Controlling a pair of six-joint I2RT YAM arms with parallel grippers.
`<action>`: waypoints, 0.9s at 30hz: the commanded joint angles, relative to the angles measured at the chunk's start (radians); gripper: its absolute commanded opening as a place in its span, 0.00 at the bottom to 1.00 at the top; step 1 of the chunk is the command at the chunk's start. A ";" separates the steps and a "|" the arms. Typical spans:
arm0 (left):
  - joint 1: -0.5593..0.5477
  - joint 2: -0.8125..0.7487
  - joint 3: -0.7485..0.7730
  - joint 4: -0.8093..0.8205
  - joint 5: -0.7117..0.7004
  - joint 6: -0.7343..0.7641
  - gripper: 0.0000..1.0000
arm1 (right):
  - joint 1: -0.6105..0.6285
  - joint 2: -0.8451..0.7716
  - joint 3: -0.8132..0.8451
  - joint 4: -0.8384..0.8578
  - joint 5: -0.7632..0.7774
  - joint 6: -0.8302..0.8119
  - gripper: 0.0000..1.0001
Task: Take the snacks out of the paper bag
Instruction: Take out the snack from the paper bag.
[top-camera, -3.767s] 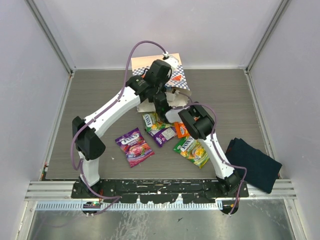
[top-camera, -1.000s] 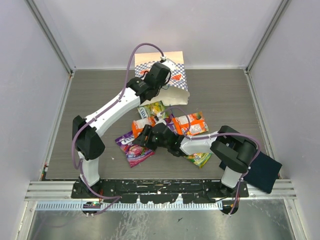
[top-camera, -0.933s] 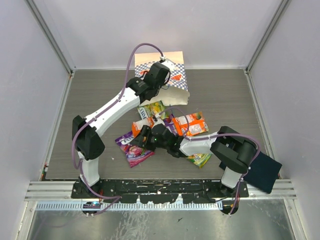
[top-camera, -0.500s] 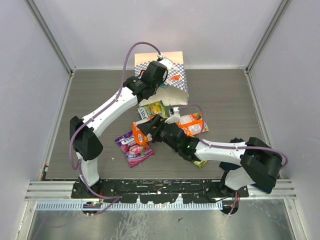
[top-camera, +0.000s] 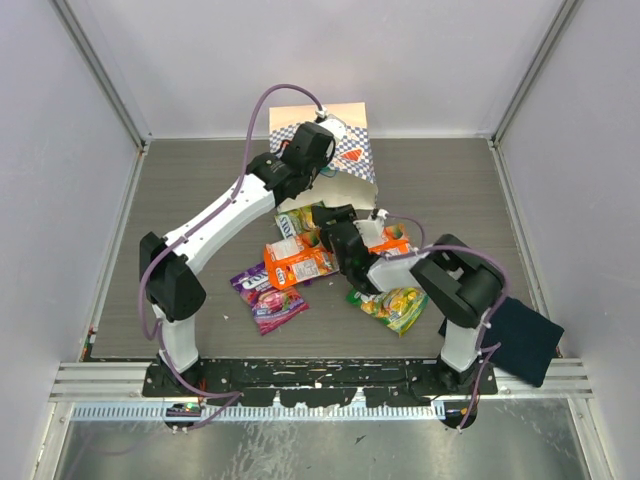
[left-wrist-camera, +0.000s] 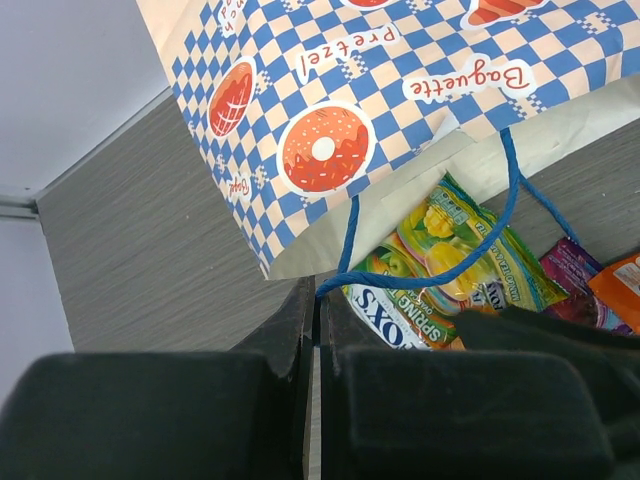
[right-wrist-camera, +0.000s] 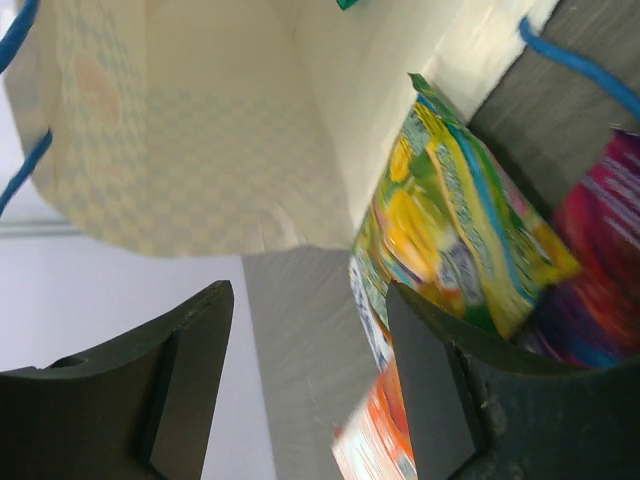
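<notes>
From above, the bag (top-camera: 352, 158) lies at the far middle of the table (top-camera: 180, 200), its mouth toward the arms. The left gripper (top-camera: 320, 166) is at the mouth. The right gripper (top-camera: 325, 213) is just in front of it, over the packets. Out on the table are an orange packet (top-camera: 300, 262), a purple packet (top-camera: 270, 298), a second orange one (top-camera: 388, 240) and a green-yellow one (top-camera: 395, 305), with another green-yellow one near the mouth. A navy cloth (top-camera: 525, 338) lies at the near right.

In the left wrist view, the fingers (left-wrist-camera: 290, 330) are pressed together on the blue cord handle (left-wrist-camera: 480, 250), which runs into the slit between them. The checkered bag side hangs above, and a green-yellow packet (left-wrist-camera: 450, 240) lies at the mouth.

In the right wrist view, the fingers (right-wrist-camera: 185, 365) stand wide apart, holding and touching nothing. Between them show the bag's pale inside and a green-yellow packet at its lip. The frame is blurred.
</notes>
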 joint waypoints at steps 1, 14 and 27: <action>0.004 -0.070 0.037 0.022 0.006 0.011 0.00 | -0.034 0.136 0.159 0.182 0.043 0.177 0.68; 0.005 -0.095 0.016 0.009 0.012 0.026 0.00 | -0.141 0.528 0.733 -0.159 -0.047 0.336 0.66; 0.005 -0.073 0.025 -0.002 0.011 0.026 0.00 | -0.203 0.765 1.115 -0.408 -0.037 0.484 0.66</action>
